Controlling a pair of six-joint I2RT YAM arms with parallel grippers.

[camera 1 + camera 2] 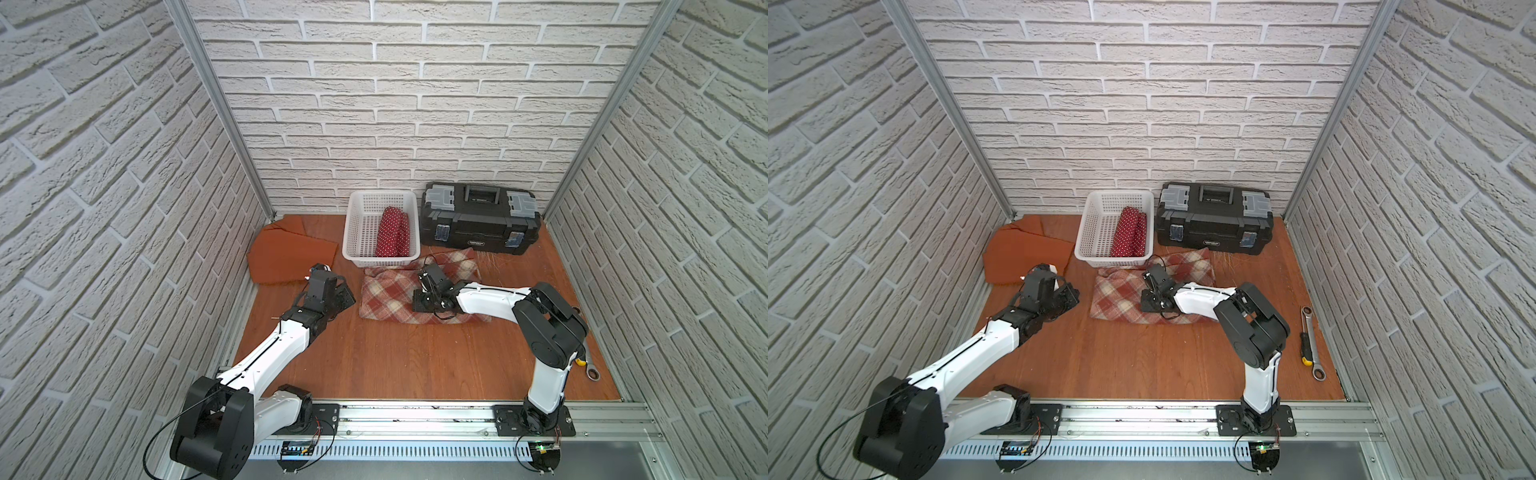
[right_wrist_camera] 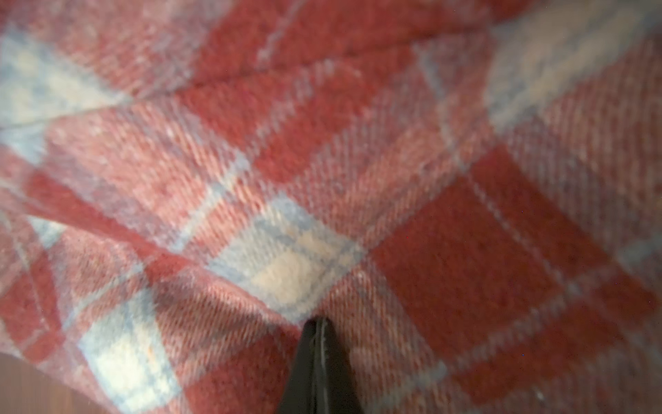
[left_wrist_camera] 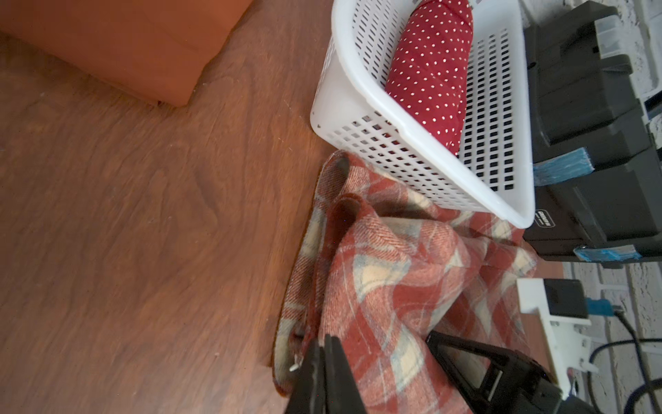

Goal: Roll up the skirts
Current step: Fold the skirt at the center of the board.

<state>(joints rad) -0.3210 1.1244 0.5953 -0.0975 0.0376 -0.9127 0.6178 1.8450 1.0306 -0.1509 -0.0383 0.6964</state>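
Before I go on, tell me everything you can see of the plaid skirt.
The plaid skirt is thick, woolly-looking woven cloth in red and cream checks with pale blue lines. It lies rumpled, not rolled, on the wooden surface, humped into folds. Its far edge meets the front wall of the white basket. The left claw is shut in the air by its side edge, not gripping it. The right claw is shut mid-cloth, a fold puckering into its tips.

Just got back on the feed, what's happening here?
Only the right hand is shut on the plaid skirt, lying rumpled on the table: left hand shut in the air by its edge, right hand on a fold mid-cloth. The polka-dot skirt sits rolled in the basket; the orange skirt lies unrolled beside it.
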